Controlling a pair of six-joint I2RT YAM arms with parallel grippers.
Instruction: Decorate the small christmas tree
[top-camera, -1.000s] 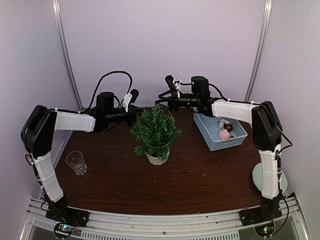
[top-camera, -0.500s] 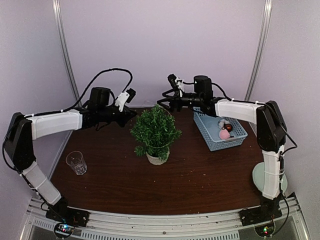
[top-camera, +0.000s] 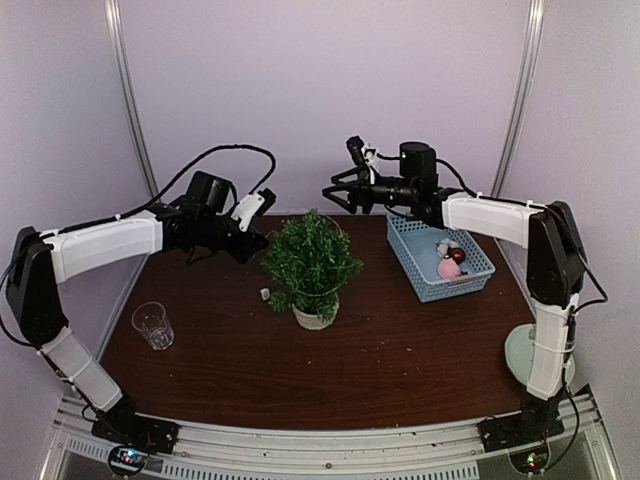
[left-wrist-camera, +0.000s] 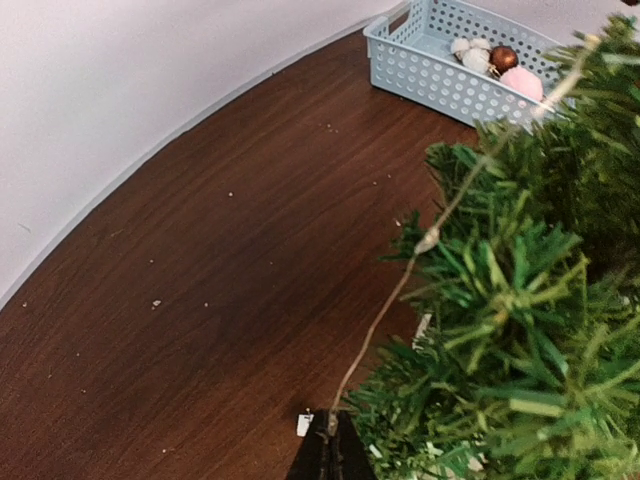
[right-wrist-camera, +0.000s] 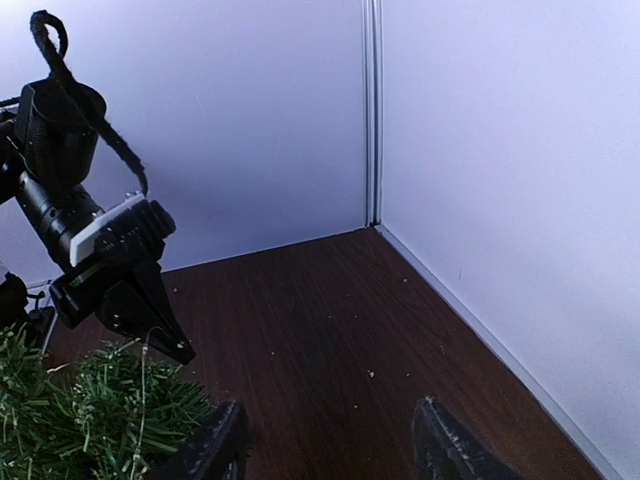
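Observation:
The small christmas tree (top-camera: 310, 262) stands in a white pot (top-camera: 316, 318) at mid-table. My left gripper (top-camera: 262, 238) sits at the tree's left side, shut on a thin wire strand (left-wrist-camera: 400, 285). In the left wrist view the strand runs up from the closed tips (left-wrist-camera: 333, 440) across the green sprigs (left-wrist-camera: 530, 300). My right gripper (top-camera: 332, 193) hovers above and behind the tree, open, with nothing between its fingers (right-wrist-camera: 215, 450). The right wrist view shows the left gripper (right-wrist-camera: 150, 320) over the tree (right-wrist-camera: 90, 420).
A light-blue basket (top-camera: 440, 270) with several ornaments (left-wrist-camera: 500, 58) stands to the right of the tree. A clear glass (top-camera: 152, 325) is at the table's left front. A small white tag (top-camera: 265, 294) lies left of the pot. Walls close in behind.
My left arm has stretched out and its gripper has shifted sideways beside the tree's left side, still on the strand. The right gripper has drifted slightly up and right.

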